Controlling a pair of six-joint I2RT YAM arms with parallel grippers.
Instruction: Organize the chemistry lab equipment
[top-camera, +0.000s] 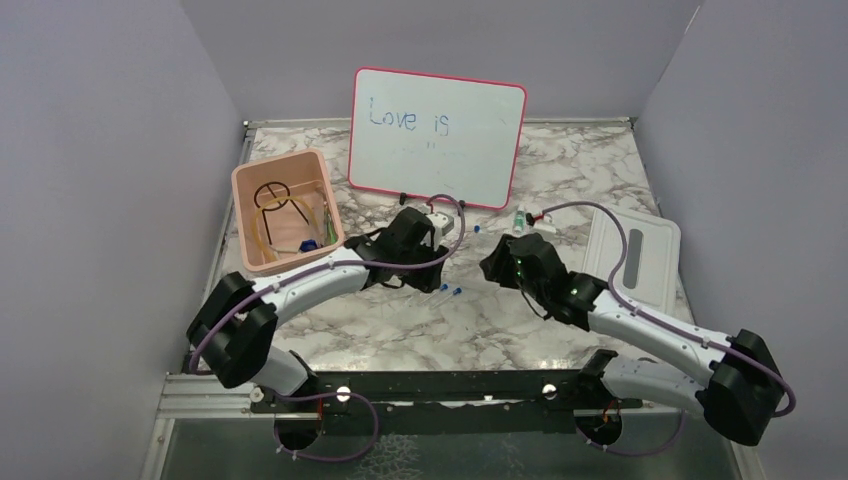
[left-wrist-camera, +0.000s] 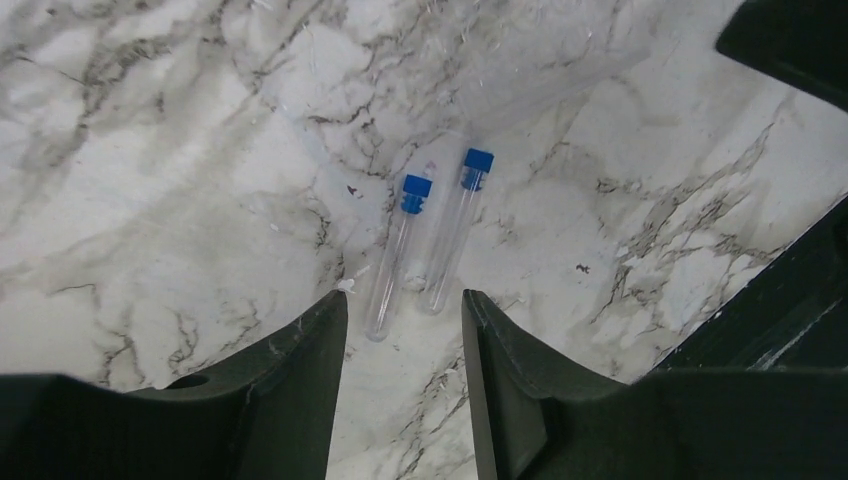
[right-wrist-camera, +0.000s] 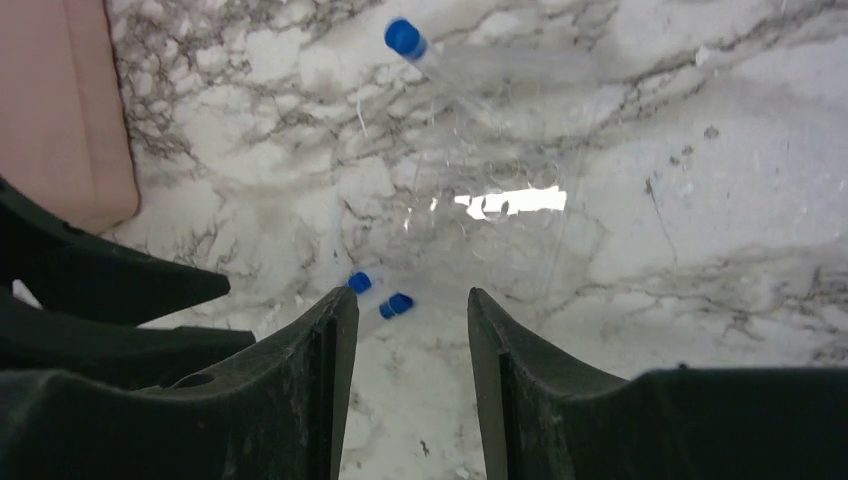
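just ahead of the left gripper (left-wrist-camera: 404, 296), jaws apart and empty, two tubes (left-wrist-camera: 452, 225) lie side by side; right gripper (right-wrist-camera: 411, 292) likewise empty; whiteboard (top-camera: 437, 135) behind, bin (top-camera: 240, 215) left.

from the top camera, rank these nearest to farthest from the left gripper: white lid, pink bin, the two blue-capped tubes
Measured from the left gripper:
1. the two blue-capped tubes, lying just below and right of it in the view
2. the pink bin, off to its left
3. the white lid, far over on the right side
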